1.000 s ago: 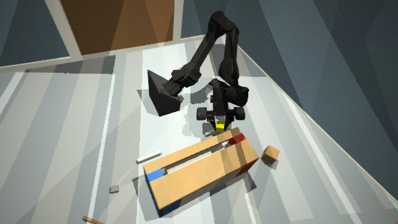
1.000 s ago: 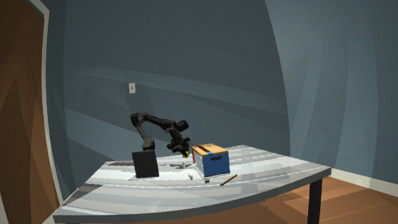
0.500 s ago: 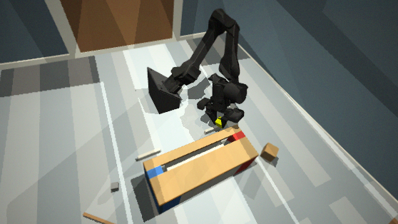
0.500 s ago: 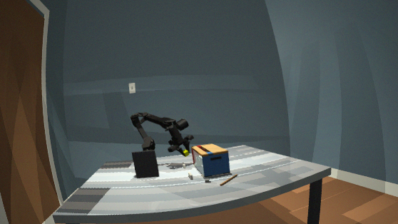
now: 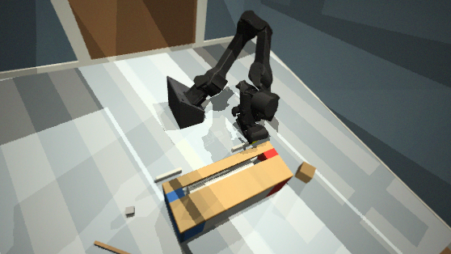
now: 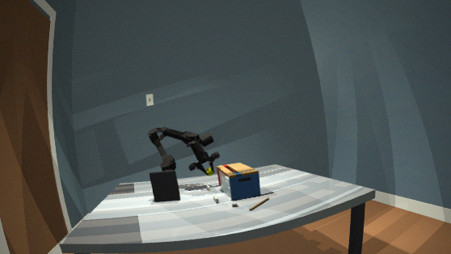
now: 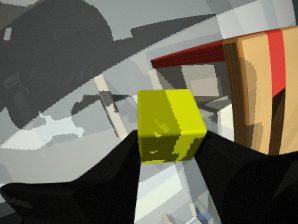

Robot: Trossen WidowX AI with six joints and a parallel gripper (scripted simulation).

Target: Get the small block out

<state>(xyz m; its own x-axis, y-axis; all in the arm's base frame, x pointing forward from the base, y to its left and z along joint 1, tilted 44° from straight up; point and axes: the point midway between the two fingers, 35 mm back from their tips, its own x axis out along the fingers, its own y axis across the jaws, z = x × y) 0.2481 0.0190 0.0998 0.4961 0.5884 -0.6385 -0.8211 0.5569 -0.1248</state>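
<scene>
The gripper (image 7: 169, 152) pinches the small yellow block (image 7: 169, 127) between its two black fingers. In the exterior view the block (image 6: 209, 171) hangs in the air, above the table and just left of the box (image 6: 238, 180), near its red end. In the top view only a thin yellow edge of the block (image 5: 254, 142) shows under the wrist, close to the red corner of the box (image 5: 226, 190).

The box has a tan lid with a long slot, a red patch at the far right end and a blue patch at the near left end. In the exterior view its near face is blue with a dark slot.

The black arm (image 5: 242, 48) rises from a dark base block (image 5: 183, 103) that stands on the table, left of the box.

Loose things lie on the table: a tan cube (image 5: 305, 171) just right of the box, a pale bar (image 5: 168, 174) on its far left side, a small grey cube (image 5: 129, 210) near the blue end, and a thin wooden stick (image 5: 111, 247) at the near edge.

The table (image 6: 307, 194) has a top of pale grey and white stripes, with a dark edge and a dark leg. The walls are blue-grey, the floor (image 6: 404, 226) is brown wood, and a brown door (image 6: 20, 133) stands at the left. A small white switch plate (image 6: 149, 99) sits on the far wall. No writing can be read anywhere.
</scene>
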